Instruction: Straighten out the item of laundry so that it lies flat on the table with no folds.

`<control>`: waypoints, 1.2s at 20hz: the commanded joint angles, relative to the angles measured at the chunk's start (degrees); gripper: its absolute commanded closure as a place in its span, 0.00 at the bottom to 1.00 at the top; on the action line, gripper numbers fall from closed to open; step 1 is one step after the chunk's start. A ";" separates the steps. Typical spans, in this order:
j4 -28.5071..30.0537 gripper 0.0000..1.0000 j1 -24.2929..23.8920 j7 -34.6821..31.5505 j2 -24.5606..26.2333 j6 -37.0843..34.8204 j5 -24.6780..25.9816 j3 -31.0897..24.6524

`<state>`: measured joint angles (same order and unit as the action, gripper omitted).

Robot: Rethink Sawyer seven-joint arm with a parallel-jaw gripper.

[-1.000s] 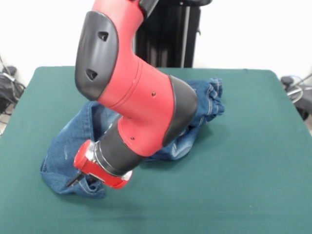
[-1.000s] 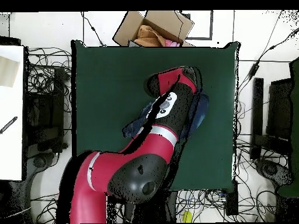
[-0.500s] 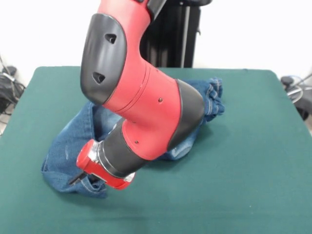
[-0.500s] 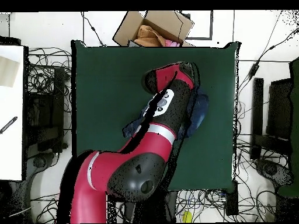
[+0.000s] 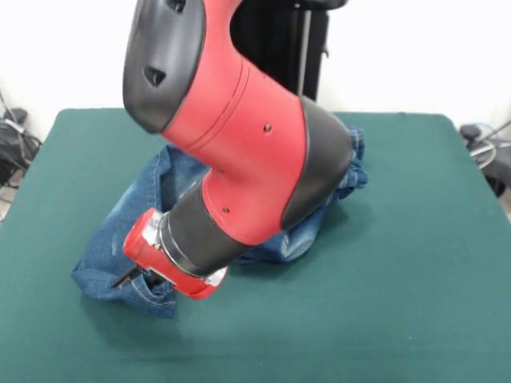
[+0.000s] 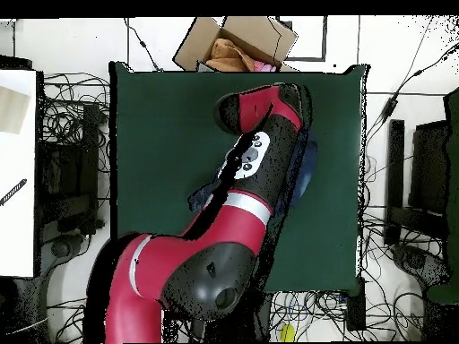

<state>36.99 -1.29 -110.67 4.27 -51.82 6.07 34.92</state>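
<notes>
Your hand (image 5: 128, 279) sits low at the jeans' (image 5: 128, 231) near corner, lifting that bunched edge off the desk. It grips the cloth. The jeans lie crumpled, mostly hidden beneath the arm (image 5: 239, 152).

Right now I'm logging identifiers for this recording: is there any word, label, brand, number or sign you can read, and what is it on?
None can be read.
Red and black arm: no lettering shows on its shells.
Jeans: no readable tag or patch.
Cardboard box beyond the table: no legible print.
</notes>
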 commanded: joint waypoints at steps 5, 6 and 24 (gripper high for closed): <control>-3.42 1.00 -0.27 -5.84 -2.71 -9.90 -4.75 -5.39; -3.92 1.00 -0.31 -5.91 -2.73 -10.66 -5.02 -5.40; -17.03 1.00 -1.64 -10.45 1.95 -21.50 -8.01 -2.38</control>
<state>23.68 -1.57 -110.67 2.56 -66.82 1.20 34.96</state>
